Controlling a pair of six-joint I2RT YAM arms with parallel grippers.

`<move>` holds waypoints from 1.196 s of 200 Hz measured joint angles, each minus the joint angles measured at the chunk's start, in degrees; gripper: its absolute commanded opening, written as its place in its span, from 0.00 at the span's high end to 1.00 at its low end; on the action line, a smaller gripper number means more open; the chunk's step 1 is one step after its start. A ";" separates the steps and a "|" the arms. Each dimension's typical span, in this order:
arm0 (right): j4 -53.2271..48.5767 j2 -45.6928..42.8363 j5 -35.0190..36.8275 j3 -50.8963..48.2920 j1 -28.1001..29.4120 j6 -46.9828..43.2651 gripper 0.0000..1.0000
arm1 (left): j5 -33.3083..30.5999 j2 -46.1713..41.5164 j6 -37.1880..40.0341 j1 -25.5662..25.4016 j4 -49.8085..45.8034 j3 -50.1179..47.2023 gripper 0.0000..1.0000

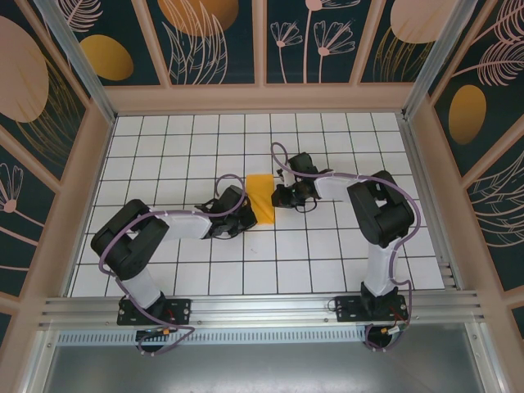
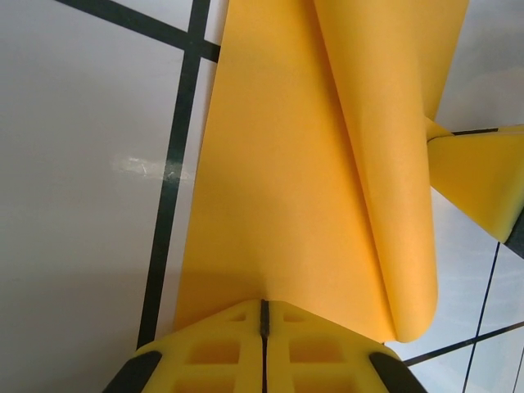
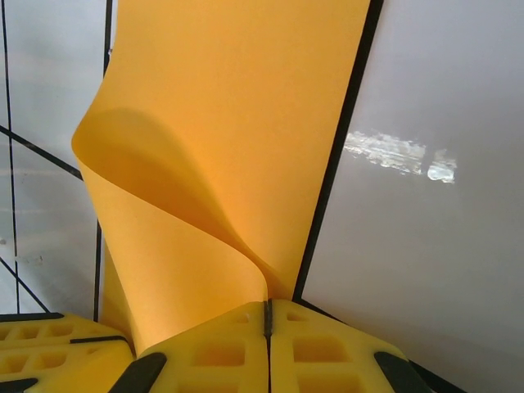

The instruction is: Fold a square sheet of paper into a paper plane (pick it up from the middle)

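A white tabletop ruled into square tiles by thin black lines (image 1: pixel 147 155) is boxed in by pale wooden framing (image 1: pixel 254 98) holding dark teal wall panels with pale plant line drawings (image 1: pixel 319 41) and orange ovals (image 1: pixel 106 57). A ribbed aluminium rail (image 1: pixel 262 307) runs along the near edge. Bright light leaves a streaky white glare on one glossy tile (image 3: pixel 393 155).

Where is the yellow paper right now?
In the top view, the orange-yellow paper sits near the middle of the table, curled over, pinched by the left gripper on its left and the right gripper on its right.

Sheet of paper (image 2: pixel 278 164) cropped at wrist views' top edges
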 measured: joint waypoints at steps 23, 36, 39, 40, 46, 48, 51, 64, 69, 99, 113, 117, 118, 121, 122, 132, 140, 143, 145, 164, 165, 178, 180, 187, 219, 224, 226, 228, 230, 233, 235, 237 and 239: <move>0.07 0.02 -0.15 0.17 0.00 -0.59 0.95 | -0.07 0.09 0.33 0.00 -1.16 0.66 0.95; 0.07 0.02 -0.15 0.17 0.00 -0.61 0.95 | -0.11 0.11 0.44 0.00 -1.77 0.94 0.95; 0.07 0.02 -0.15 0.17 0.00 -0.61 0.95 | -0.11 0.11 0.46 0.00 -1.90 0.98 0.95; 0.07 0.02 -0.13 0.17 0.00 -0.61 0.95 | -0.11 0.09 0.46 0.00 -1.97 1.01 0.95; 0.07 0.02 -0.15 0.17 0.00 -0.61 0.95 | -0.13 0.09 0.59 0.00 -2.21 1.11 0.94; 0.07 0.02 -0.13 0.17 0.00 -0.61 0.95 | -0.17 0.09 0.61 0.00 -2.23 1.16 0.95; 0.07 0.02 -0.13 0.17 0.00 -0.61 0.95 | -0.22 0.11 0.63 0.00 -2.38 1.20 0.95; 0.09 0.02 -0.13 0.17 0.00 -0.63 0.95 | -0.52 0.09 0.87 0.00 -2.95 1.46 0.95; 0.09 0.00 -0.13 0.17 0.00 -0.63 0.95 | -0.59 0.11 1.05 0.00 -3.17 1.55 0.95; 0.17 0.00 -0.15 0.17 0.00 -1.03 0.95 | -0.74 0.09 1.64 0.00 -4.11 1.95 0.95; 0.17 0.00 -0.13 0.20 0.00 -1.07 0.95 | -0.74 0.09 1.95 0.00 -4.50 2.10 0.95; 0.17 0.00 -0.13 0.22 0.00 -1.09 0.95 | -0.76 0.09 2.03 0.00 -4.63 2.16 0.95; 0.17 0.00 -0.13 0.22 0.00 -1.09 0.95 | -0.74 0.09 2.12 0.00 -4.68 2.19 0.95; 0.17 0.00 -0.13 0.22 0.00 -1.07 0.95 | -0.74 0.09 2.14 0.00 -4.79 2.25 0.95; 0.17 0.00 -0.13 0.22 0.00 -1.09 0.95 | -0.74 0.09 2.14 0.00 -4.81 2.27 0.95; 0.17 0.00 -0.13 0.22 0.00 -1.11 0.95 | -0.74 0.09 2.40 0.00 -5.18 2.45 0.96; 0.17 0.00 -0.13 0.22 0.00 -1.22 0.95 | -0.74 0.09 2.62 0.00 -5.42 2.54 0.96; 0.17 0.00 -0.13 0.22 0.00 -1.27 0.95 | -0.74 0.09 2.73 0.00 -5.51 2.60 0.96; 0.17 0.00 -0.13 0.22 0.00 -1.27 0.95 | -0.74 0.09 2.80 0.00 -5.57 2.60 0.96; 0.17 0.00 -0.13 0.24 0.00 -1.70 0.95 | -0.72 0.11 3.15 0.00 -6.05 2.82 0.97; 0.17 0.00 -0.13 0.24 0.00 -1.73 0.95 | -0.74 0.11 3.19 0.00 -6.05 2.82 0.97; 0.20 0.00 -0.13 0.42 0.00 -1.95 0.95 | -0.72 0.20 3.41 0.00 -6.21 2.93 0.97; 0.17 0.00 -0.13 0.46 0.00 -1.95 0.95 | -0.72 0.22 3.43 0.00 -6.23 2.97 0.97; 0.22 0.00 -0.13 0.57 0.00 -2.01 0.95 | -0.72 0.31 3.48 0.00 -6.40 3.10 0.97; 0.22 0.00 -0.13 0.94 0.00 -2.10 0.95 | -0.70 0.33 3.91 0.00 -6.67 3.23 0.97; 0.22 0.00 -0.13 0.96 0.00 -2.10 0.96 | -0.68 0.33 4.07 0.00 -6.67 3.23 0.97; 0.22 0.00 -0.13 0.98 0.00 -2.10 0.95 | -0.70 0.33 4.07 0.00 -6.67 3.23 0.97; 0.22 0.00 -0.15 1.03 0.00 -2.10 0.95 | -0.68 0.33 4.09 0.00 -6.67 3.26 0.97; 0.20 0.00 -0.15 1.05 0.00 -2.10 0.95 | -0.68 0.33 4.09 0.00 -6.67 3.23 0.97; 0.20 0.00 -0.15 1.07 0.00 -2.10 0.95 | -0.70 0.35 4.11 0.00 -6.67 3.26 0.97; 0.22 0.02 -0.15 1.07 0.00 -2.12 0.95 | -0.70 0.35 4.15 0.00 -6.67 3.26 0.97; 0.24 0.00 -0.15 1.09 0.00 -2.12 0.95 | -0.70 0.35 4.20 0.00 -6.67 3.26 0.97; 0.22 0.00 -0.15 1.11 0.00 -2.12 0.95 | -0.68 0.35 4.26 0.00 -6.67 3.28 0.97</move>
